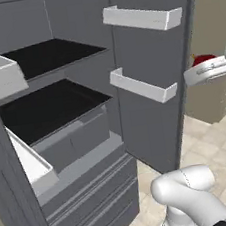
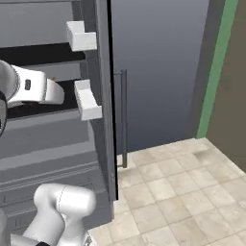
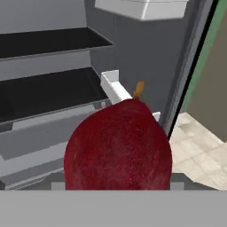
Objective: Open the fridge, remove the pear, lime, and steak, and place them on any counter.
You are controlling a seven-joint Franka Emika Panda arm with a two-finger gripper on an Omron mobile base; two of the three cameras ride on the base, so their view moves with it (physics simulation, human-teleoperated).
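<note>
The fridge [image 1: 85, 113] stands open, its dark shelves [image 1: 47, 55] bare and 2 white door bins [image 1: 143, 18] fixed one above the other on the inside of the open right door. That door is the landmark here.

In the left base view the claw [image 1: 207, 68] sits just past the outer edge of the open door, level with the lower door bin [image 1: 142, 85], and the dark red pear [image 1: 203, 60] shows just above the white hand. In the hand view the pear [image 3: 118, 146] is very close to the camera, roundish, with a small orange-tan stem [image 3: 138, 89] pointing up; behind it lie the fridge shelves to the left of the door and the tiled floor [image 3: 195, 137] to its right.

The claw stands fairly wide, closed around the pear; its fingertips are hidden behind the fruit.

In the right base view the door is seen edge on, with its long vertical handle [image 2: 124, 117] on the outer face.
</note>
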